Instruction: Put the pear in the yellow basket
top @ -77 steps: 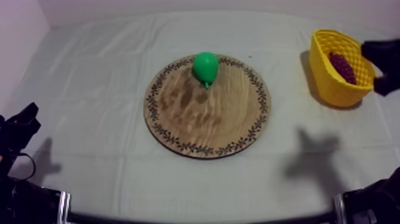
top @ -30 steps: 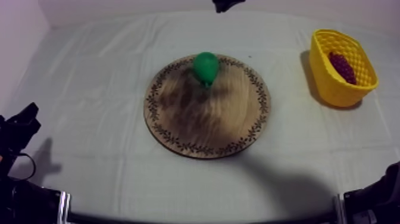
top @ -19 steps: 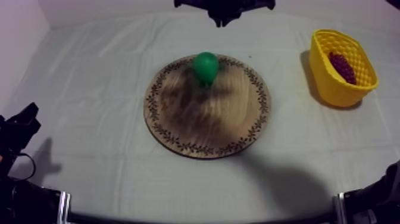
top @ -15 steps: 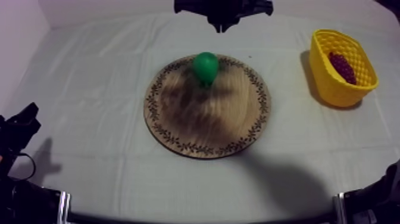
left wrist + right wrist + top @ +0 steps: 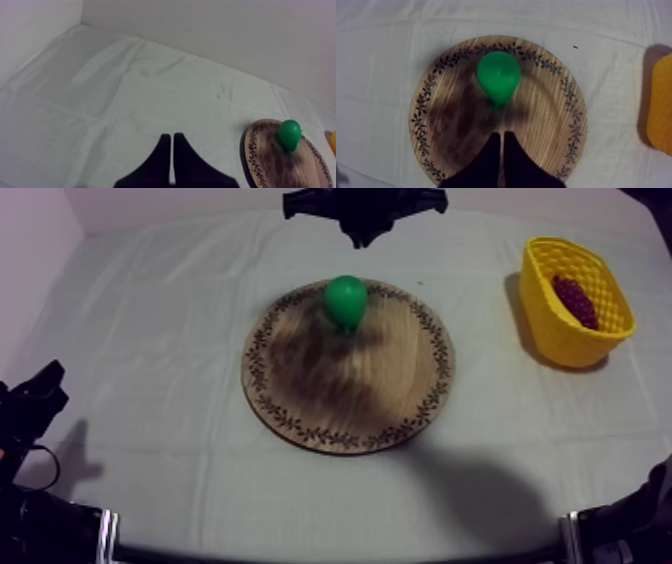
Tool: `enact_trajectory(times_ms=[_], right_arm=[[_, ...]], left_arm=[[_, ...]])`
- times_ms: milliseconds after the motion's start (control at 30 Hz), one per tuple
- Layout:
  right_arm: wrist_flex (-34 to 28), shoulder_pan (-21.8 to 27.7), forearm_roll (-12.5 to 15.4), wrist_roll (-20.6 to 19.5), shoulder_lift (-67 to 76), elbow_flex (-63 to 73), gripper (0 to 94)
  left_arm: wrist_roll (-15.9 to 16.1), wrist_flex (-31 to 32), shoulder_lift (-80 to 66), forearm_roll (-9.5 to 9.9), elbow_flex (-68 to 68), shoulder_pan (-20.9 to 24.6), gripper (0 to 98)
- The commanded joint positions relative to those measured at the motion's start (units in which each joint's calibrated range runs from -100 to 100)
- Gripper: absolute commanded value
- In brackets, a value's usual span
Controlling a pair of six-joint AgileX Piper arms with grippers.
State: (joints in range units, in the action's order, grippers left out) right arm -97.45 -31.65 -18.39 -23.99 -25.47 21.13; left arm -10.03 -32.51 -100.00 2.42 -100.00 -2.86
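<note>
The pear points its narrow end toward the near side of the table; the right gripper has its jaws together; the left gripper has its jaws together also.

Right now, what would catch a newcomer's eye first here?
A bright green pear sits near the far edge of the round wooden board mid-table. A yellow basket at the table's right side holds grapes. My right gripper, shut, hangs over the board.

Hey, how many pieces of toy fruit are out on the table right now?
2. A green pear sits on the wooden board, close to its rim. A bunch of grapes lies inside the yellow basket. The basket's wall could hide something more.
</note>
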Motion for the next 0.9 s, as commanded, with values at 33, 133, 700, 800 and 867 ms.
enact_trajectory(times_ms=[33,133,700,800,867], right_arm=[[0.06,0.28,0.72,0.55,-0.18,-0.06,8.2],[0.04,0.49,1.1,0.72,-0.35,-0.17,15.1],[-0.05,1.89,4.39,4.09,-2.05,-0.2,60.7],[-0.05,2.02,4.51,4.37,-2.54,0.25,61.5],[-0.03,2.1,4.66,4.55,-3.03,0.56,61.5]], left_arm=[[-0.01,0.01,0.0,0.0,0.0,0.0,0.1],[-0.01,0.01,0.0,0.0,0.0,0.0,0.1],[-0.01,0.01,0.0,0.0,0.0,0.0,0.1],[-0.01,0.01,0.0,0.0,0.0,0.0,0.1],[-0.01,0.01,0.0,0.0,0.0,0.0,0.1]])
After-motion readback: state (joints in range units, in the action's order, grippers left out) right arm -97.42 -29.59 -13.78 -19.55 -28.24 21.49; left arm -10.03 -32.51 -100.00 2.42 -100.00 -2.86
